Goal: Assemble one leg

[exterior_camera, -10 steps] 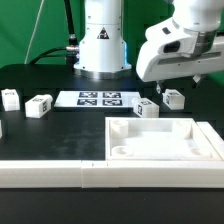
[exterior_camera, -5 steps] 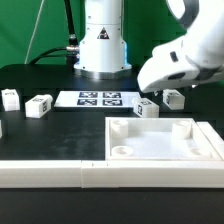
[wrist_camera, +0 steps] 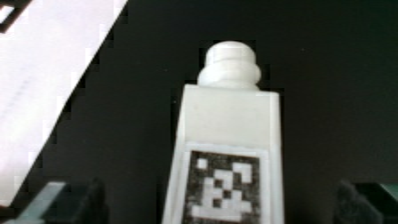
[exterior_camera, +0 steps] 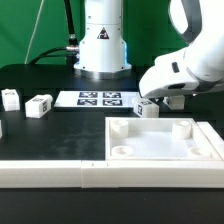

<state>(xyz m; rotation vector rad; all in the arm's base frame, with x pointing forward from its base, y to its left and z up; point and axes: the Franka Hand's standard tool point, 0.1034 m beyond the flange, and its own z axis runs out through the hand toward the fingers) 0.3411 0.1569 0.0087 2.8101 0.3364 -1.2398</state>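
Leg is our target: it lies flat on the black table, and in the wrist view it sits between the spread fingers of the gripper, with both fingertips clear of its sides and nothing pinched. Biggest thing is the white square panel, our landmark. The arm hangs low just past the panel's far edge, toward the exterior view's right. The marker board lies beyond the panel's far-left corner. A spare leg sits well apart from the panel, on the exterior view's left. Under the arm, near the panel's far edge, we see a first block and a second block; we cannot tell which one the wrist camera has. Smallest: a rounded peg at the leg's end away from the fingers, and a tag on its upper face. We judge it light, stiff, smooth plastic, likely slippery; grip the two long flat sides at mid-body, clear of the peg.
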